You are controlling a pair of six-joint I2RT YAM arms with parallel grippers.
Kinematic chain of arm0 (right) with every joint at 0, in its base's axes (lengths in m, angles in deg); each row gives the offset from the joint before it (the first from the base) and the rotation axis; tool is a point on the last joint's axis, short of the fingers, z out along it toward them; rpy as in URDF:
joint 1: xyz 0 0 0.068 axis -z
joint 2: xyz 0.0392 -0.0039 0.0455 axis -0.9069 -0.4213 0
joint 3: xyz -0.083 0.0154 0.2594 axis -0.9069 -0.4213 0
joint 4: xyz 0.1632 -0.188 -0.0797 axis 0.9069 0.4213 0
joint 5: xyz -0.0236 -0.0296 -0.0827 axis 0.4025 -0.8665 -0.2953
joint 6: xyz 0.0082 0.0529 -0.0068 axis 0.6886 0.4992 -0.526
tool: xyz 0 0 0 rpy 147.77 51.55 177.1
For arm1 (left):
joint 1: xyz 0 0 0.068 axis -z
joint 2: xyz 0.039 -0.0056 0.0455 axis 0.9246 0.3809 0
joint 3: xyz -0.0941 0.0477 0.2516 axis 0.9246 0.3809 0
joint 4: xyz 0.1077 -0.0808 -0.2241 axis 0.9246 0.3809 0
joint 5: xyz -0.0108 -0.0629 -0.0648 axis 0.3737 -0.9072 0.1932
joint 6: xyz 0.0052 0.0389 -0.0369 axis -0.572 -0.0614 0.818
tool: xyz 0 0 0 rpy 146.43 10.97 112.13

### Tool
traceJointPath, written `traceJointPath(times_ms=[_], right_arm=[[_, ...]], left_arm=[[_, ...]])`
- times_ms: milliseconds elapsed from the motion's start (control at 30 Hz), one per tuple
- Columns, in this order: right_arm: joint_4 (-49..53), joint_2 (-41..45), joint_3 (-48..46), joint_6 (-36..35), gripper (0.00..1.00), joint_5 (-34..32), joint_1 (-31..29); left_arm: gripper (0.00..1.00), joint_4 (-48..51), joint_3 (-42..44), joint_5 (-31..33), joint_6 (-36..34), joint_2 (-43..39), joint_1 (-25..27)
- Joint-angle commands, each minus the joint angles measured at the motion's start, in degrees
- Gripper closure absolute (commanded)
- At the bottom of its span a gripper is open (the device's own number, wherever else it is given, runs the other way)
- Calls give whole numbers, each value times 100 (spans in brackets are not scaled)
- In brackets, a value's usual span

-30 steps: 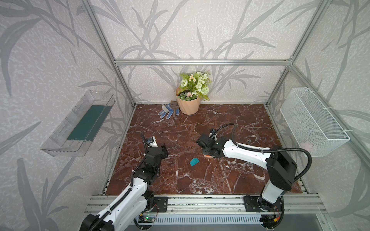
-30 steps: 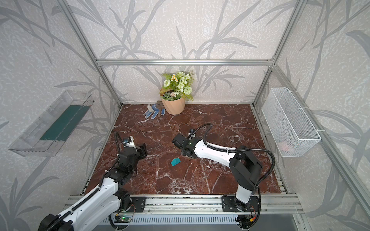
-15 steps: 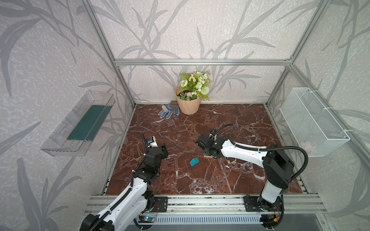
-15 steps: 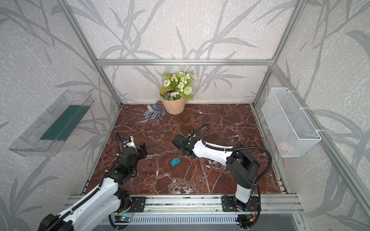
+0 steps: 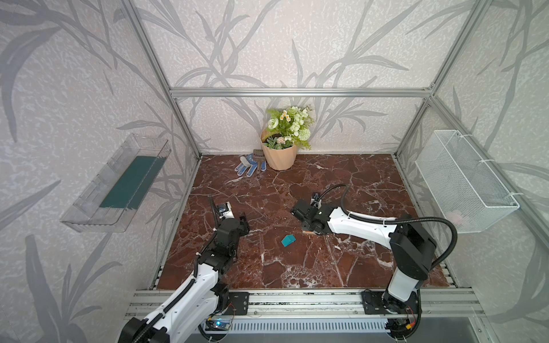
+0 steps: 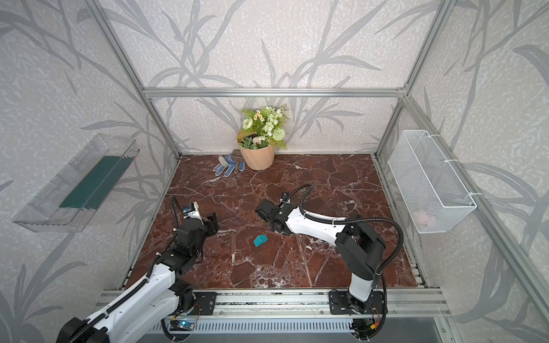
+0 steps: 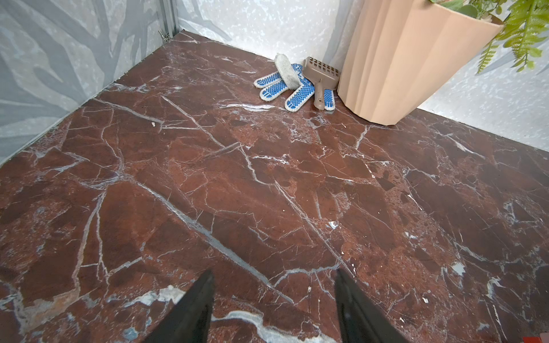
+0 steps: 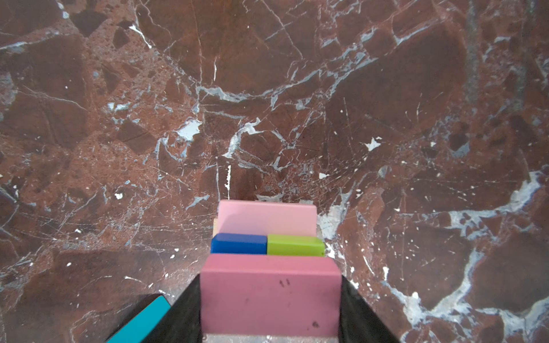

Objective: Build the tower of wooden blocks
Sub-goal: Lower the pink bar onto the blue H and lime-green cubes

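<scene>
— What lies around us on the worktop [image 5: 267, 273]?

— In both top views the teal house-shaped piece [image 5: 288, 240] lies alone just left of centre, near the right arm [image 5: 356, 227] but apart from it. At the back, upper middle, we see the flowerpot [image 5: 279, 156] with the gloves [image 5: 246, 167] just beside it. A wire basket [image 5: 463, 184] hangs on the right wall and a clear tray [image 5: 116, 184] on the left.

— And the tower [image 5: 310, 232]?

— From above, the right arm covers it, and we make out only a thin orange-tan edge under the wrist. The right wrist camera shows the rest. The right gripper [image 8: 270, 282] is clamped on a dark pink block [image 8: 270, 303]. Beyond it a blue cube [image 8: 239, 243] and a green cube [image 8: 295, 245] sit side by side, then a pale pink block [image 8: 267, 219]. We cannot tell whether the held block has touched down.

— The arms?

— The right one reaches low toward the centre. The left gripper [image 7: 274, 270] hovers at centre left, fingers apart with nothing between them, facing the flowerpot.
</scene>
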Motion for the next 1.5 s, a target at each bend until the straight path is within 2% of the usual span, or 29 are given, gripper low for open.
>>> traceJointPath(times_ms=[0, 400, 600, 1300, 1467], right_arm=[[-60, 59, -37, 79, 79, -3, 55], [-165, 52, -53, 64, 79, 110, 101], [-24, 4, 14, 83, 74, 110, 108], [98, 65, 13, 77, 74, 148, 109], [100, 46, 34, 69, 61, 148, 113]], left_arm=[[35, -77, 75, 29, 3, -39, -7], [35, -73, 77, 28, 5, -42, -6], [35, -75, 76, 28, 1, -45, -6], [35, -82, 70, 27, -3, -45, -6], [35, -87, 74, 26, -1, -45, -6]])
